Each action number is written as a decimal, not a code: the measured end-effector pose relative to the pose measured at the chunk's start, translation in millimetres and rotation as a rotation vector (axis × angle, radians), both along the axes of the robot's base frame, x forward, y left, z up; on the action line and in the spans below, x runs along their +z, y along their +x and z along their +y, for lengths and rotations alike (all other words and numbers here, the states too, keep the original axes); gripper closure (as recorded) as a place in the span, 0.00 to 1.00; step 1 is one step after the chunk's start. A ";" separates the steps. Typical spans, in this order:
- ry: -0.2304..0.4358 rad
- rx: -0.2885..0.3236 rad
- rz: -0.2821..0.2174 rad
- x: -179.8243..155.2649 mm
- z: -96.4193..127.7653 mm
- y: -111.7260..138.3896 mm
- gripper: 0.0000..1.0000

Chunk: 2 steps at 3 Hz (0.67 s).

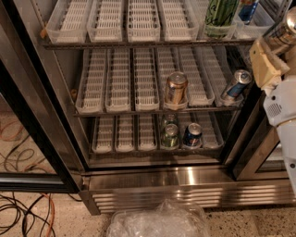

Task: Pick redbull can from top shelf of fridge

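A slim blue-and-silver can with a shiny lid, the redbull can point(235, 84), leans tilted at the right end of the middle visible rack of the fridge point(185, 185). The uppermost visible rack, the top shelf point(138, 45), carries white slotted trays. At its right end stand a tall green-and-black can point(220, 14) and a blue can point(248, 9) cut off by the frame edge. My gripper point(265, 65), a beige part on the white arm point(280, 109), hangs at the right edge. It is just right of the leaning can and a little above it.
A copper-gold can point(175, 88) stands on the middle rack. A green can point(169, 135) and a dark blue can point(192, 134) sit on the lowest rack. The black door frame point(37, 120) runs down the left. Cables point(23, 208) and a clear plastic bag point(159, 221) lie on the floor.
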<state>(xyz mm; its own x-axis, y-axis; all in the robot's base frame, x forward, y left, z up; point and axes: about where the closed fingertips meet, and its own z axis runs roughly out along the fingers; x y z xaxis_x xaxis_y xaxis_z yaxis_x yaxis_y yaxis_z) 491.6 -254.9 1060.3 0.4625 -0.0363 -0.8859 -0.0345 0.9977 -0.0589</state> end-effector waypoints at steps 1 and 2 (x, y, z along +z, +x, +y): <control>-0.003 0.017 0.003 0.8 3.0 -0.1 1.00; -0.019 0.076 0.030 -1.8 17.1 -6.3 1.00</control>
